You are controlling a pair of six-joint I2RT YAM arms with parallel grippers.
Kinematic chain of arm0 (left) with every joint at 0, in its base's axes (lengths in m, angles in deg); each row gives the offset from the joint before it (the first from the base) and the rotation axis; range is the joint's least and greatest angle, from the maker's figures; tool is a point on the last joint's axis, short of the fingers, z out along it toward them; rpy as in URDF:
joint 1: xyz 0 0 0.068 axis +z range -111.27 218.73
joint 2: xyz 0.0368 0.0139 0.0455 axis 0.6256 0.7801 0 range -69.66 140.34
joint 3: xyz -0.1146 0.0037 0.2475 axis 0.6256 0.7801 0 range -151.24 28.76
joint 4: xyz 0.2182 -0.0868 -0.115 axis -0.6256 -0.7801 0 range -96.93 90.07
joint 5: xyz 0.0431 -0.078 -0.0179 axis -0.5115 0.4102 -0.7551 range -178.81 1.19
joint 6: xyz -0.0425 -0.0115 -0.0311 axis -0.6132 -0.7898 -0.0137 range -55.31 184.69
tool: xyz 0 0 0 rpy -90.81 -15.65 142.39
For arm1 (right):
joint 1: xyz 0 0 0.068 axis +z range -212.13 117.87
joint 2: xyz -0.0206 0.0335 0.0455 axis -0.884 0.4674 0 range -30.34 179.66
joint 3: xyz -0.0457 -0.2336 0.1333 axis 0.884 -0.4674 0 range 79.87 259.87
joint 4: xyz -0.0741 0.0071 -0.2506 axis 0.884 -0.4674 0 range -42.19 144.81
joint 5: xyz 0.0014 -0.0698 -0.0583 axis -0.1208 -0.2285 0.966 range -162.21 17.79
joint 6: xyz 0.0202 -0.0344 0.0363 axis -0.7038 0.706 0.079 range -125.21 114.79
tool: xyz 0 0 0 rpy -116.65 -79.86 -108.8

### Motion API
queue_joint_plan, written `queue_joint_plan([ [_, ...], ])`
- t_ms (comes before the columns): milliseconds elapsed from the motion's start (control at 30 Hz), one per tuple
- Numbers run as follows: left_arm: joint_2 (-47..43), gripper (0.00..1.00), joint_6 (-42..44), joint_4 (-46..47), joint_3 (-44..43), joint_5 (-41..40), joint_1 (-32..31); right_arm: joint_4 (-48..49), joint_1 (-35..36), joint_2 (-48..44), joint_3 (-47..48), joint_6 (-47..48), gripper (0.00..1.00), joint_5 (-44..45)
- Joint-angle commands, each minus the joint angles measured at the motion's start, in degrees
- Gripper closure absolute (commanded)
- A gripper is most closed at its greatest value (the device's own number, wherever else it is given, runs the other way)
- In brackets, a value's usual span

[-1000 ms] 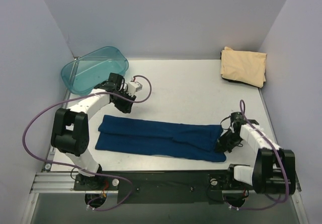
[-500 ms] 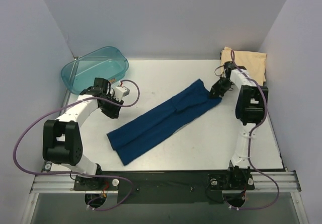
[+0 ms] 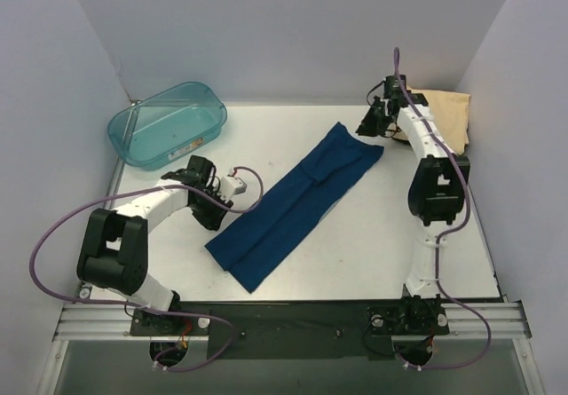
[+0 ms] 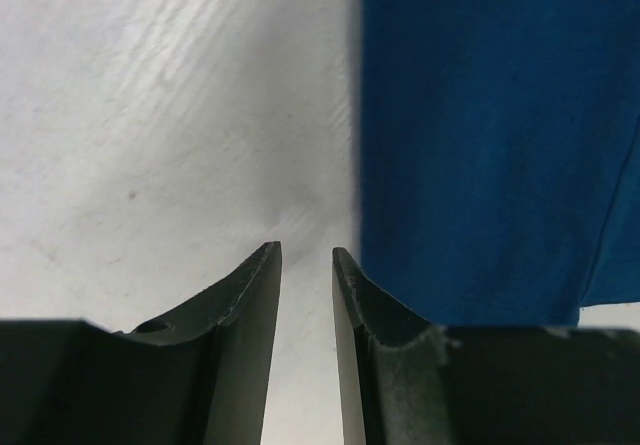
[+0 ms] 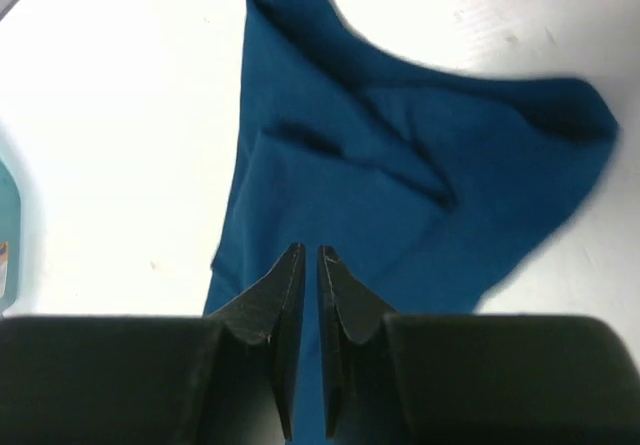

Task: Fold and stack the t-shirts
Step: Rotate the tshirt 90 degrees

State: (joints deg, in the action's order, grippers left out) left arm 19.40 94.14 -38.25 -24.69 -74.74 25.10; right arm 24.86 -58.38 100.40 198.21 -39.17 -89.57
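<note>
- The teal tub [image 3: 169,133] sits at the far left corner of the table [image 3: 373,235], and no shirt shows inside it.
- The left gripper [image 4: 307,252] hangs low over bare table just beside the near-left edge of the navy t-shirt [image 3: 297,204]. Its fingers are parted by a narrow gap with only table showing between them. It holds nothing and does not touch the cloth.
- The navy t-shirt lies flat in the middle of the table as a long narrow strip, running diagonally from near left to far right. It looks folded lengthwise already. The cross folds that would make it a compact packet look not yet done, and it is not stacked on anything.
- The right gripper [image 5: 303,252] is above the far right end of that strip. Its fingers are pressed almost together, with only a thin slit between them. No cloth is visibly caught between the tips, and the shirt end appears to lie on the table beneath.
- The tan t-shirt [image 3: 448,111] rests at the far right corner as a neat folded packet, so that one looks finished and likely marks the stacking spot.
- I see no black shirt in any view, so by my reading roughly half the visible work remains.
</note>
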Motion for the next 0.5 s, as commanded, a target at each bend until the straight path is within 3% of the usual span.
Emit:
queue_joint_plan([
  [0,1.0,0.62,1.4,5.2,1.4,-1.7,-3.9,0.0,-2.9,-12.5,-13.5,-1.9,0.91,3.7],
  [100,1.8,0.62,1.0,5.7,1.8,-1.7,-4.2,0.2,-3.6,-14.5,-23.4,-5.5,0.80,4.7],
  [167,1.7,0.62,0.8,5.0,2.1,-1.2,-4.5,0.6,-5.8,-13.9,-26.0,-6.7,0.67,4.4],
  [233,1.2,0.62,1.1,4.7,3.4,-0.9,-5.3,0.7,-6.1,-12.4,-26.0,-6.9,0.61,4.8],
  [467,-1.0,0.63,0.5,3.8,7.0,-0.2,-8.7,2.8,-7.2,-2.3,-18.9,-11.7,0.62,-1.7],
])
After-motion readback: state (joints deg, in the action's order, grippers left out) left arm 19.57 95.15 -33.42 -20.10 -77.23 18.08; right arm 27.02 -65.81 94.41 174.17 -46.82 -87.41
